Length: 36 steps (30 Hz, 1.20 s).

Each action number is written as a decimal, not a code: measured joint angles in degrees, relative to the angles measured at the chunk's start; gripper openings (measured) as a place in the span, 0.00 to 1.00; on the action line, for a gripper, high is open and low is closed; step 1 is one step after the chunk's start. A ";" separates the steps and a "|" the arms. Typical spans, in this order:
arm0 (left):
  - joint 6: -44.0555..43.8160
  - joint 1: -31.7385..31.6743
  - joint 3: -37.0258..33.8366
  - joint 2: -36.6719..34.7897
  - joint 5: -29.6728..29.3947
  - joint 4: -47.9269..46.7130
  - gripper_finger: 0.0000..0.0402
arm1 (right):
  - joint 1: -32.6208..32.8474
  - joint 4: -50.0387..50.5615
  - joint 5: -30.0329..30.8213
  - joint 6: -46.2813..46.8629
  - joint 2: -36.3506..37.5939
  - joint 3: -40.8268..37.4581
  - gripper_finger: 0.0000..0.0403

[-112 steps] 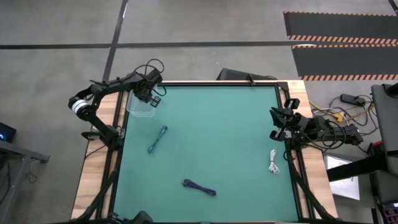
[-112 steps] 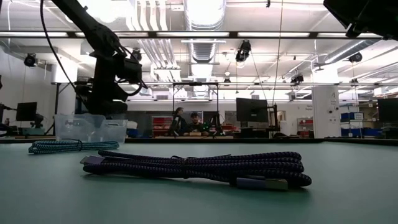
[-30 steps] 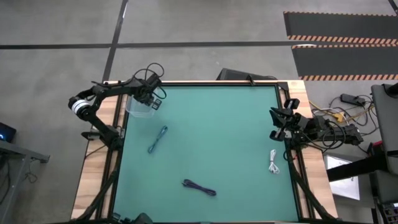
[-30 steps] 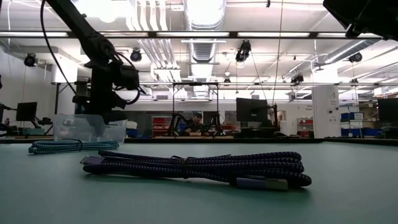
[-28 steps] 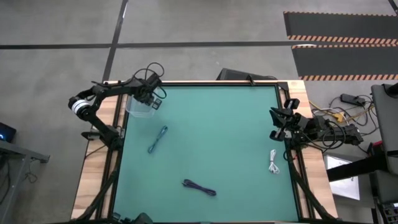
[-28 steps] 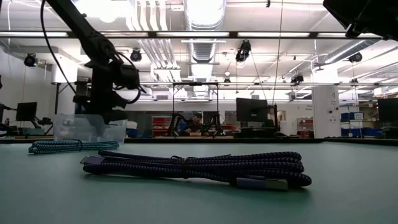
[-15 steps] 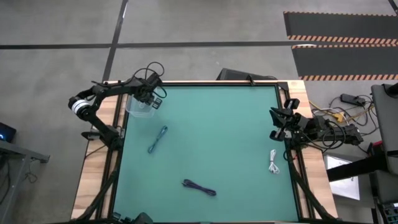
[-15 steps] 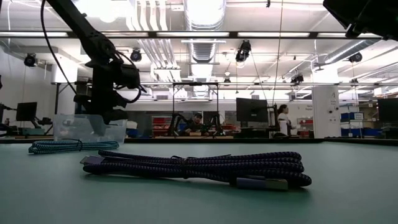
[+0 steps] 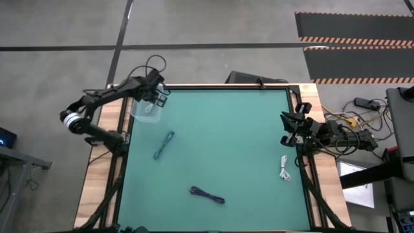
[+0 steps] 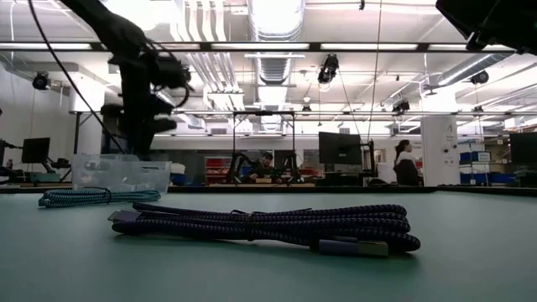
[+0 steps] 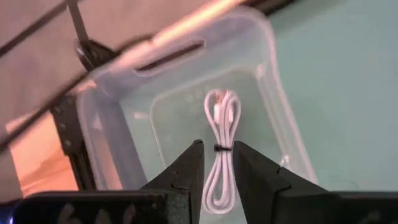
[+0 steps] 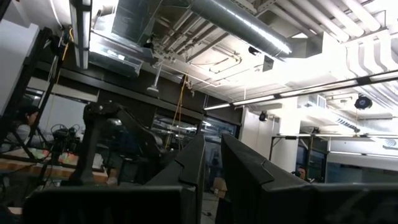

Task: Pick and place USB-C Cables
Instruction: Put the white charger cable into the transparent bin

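My left gripper (image 11: pixel 217 163) hangs open over a clear plastic container (image 11: pixel 124 134) at the table's far left corner, also seen in the high view (image 9: pixel 145 111) and low view (image 10: pixel 122 174). A white cable bundle (image 11: pixel 222 127) lies on the container's floor, in line with the gap between my fingers. A teal cable (image 9: pixel 164 144) lies on the green mat near the container. A dark purple cable (image 9: pixel 207 194) lies toward the near edge, and a second white cable (image 9: pixel 284 168) by the right edge. My right gripper (image 9: pixel 286 127) waits at the right edge, open by a narrow gap (image 12: pixel 212 155).
The green mat (image 9: pixel 226 149) covers the table, with wooden strips (image 9: pixel 97 188) along its left and right sides. Wires and boxes (image 9: pixel 356 123) lie off the table beyond the right arm. In the low view, people (image 10: pixel 404 168) stand in the room far behind.
My left gripper has risen from just above the container and drawn slightly toward the table's far left corner, and the arm's elbow has swung out to the left. The white cable stays in the container. The other cables and the right arm have kept still.
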<state>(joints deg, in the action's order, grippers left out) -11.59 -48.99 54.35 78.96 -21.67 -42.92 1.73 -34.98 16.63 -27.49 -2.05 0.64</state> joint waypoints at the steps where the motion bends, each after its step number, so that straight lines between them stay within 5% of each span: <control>1: 0.02 0.41 0.23 -1.37 0.11 -0.09 0.17 | 0.00 0.00 0.00 0.00 0.00 0.01 0.11; 9: -0.04 7.89 1.26 -11.15 0.41 0.10 0.17 | -0.01 -0.01 -0.01 0.00 -0.01 0.00 0.11; 18: -0.01 24.04 1.24 -18.11 0.62 2.39 0.17 | 0.00 -0.02 -0.01 0.55 0.01 0.02 0.11; 36: 1.58 51.22 0.62 -15.16 0.72 13.09 0.17 | 0.01 -0.07 -3.66 10.87 -0.57 0.02 0.11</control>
<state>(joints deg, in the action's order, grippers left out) -10.01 2.24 54.97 63.80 -20.95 -29.83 1.74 -35.05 12.97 -16.62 -2.63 0.67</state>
